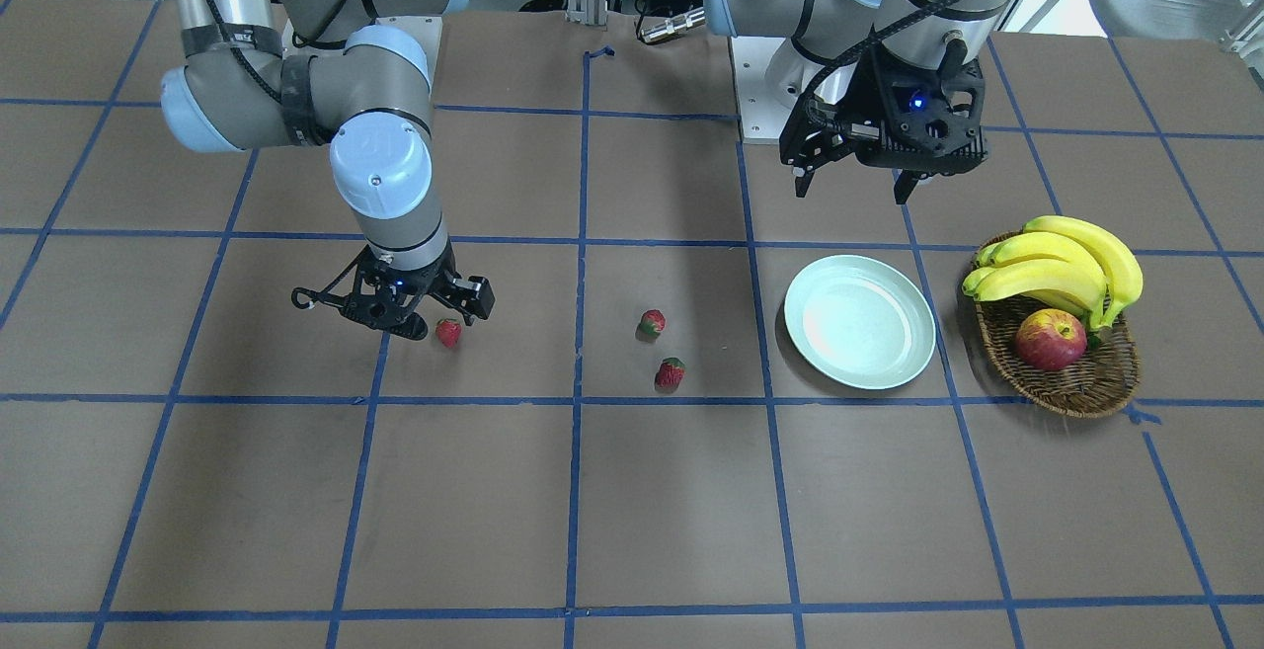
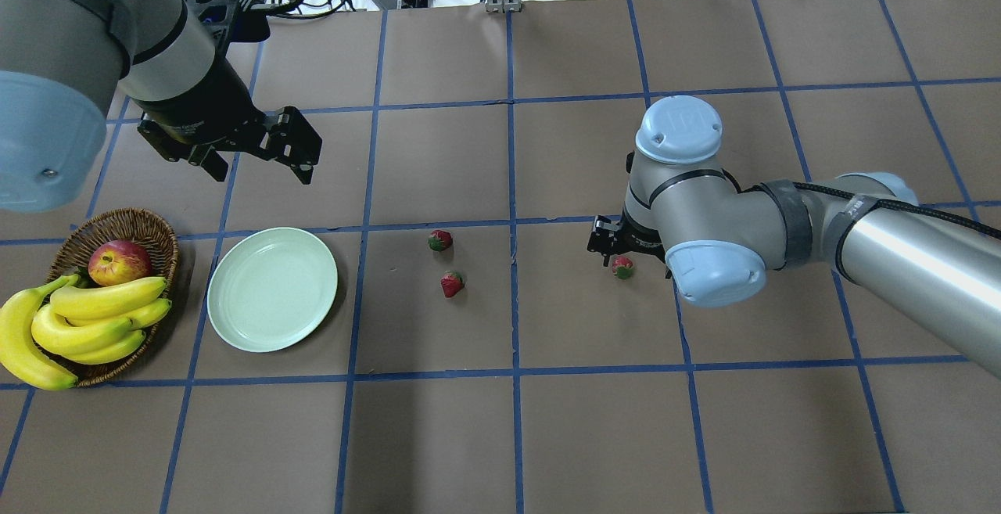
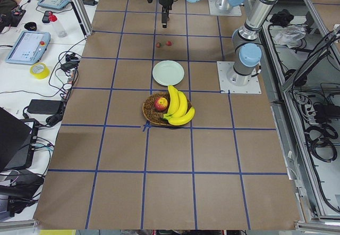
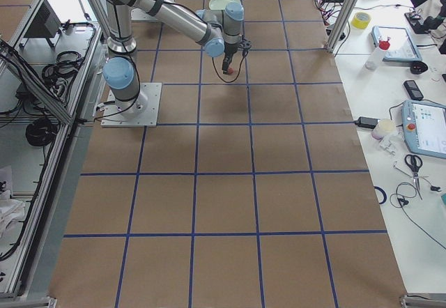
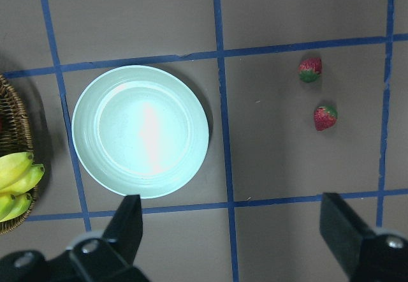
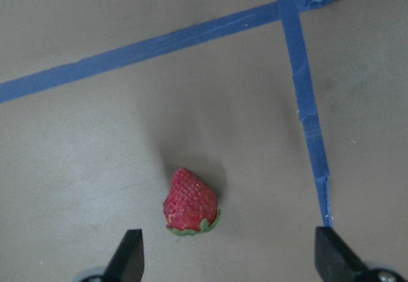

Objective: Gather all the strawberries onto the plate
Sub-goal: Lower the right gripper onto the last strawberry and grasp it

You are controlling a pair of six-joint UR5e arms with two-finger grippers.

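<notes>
Over on the robot's right side, the right gripper (image 6: 227, 244) is down low over the brown paper-covered counter (image 2: 594, 436) with its blue tape grid. Its two black fingers are spread wide apart. Between them, a little nearer one finger than the other, lies a small red strawberry with a green leafy cap (image 6: 191, 202), on its side on the paper, and neither fingertip touches it. A crossing of blue tape lines runs just past it.

The other two small red strawberries sit near the middle of the counter, close together but not touching. One (image 2: 440, 240) is just beside a tape line and the other (image 2: 452, 284) is a little nearer the robot. Both are well apart from the berry under the right gripper.

The round, shallow, pale mint-green plate (image 2: 272, 291) rests flat on the counter on the robot's left side, between those two berries and a brown wicker basket (image 2: 129, 224). All three strawberries lie on the counter outside the plate. The basket holds a red apple (image 2: 119, 261) and a bunch of yellow bananas (image 2: 94, 318) that overhangs its rim.

The left gripper (image 2: 260, 163) hangs high above the counter near the plate. Its fingers are parted and hold nothing. Its wrist camera looks straight down on the plate and the two middle berries.
</notes>
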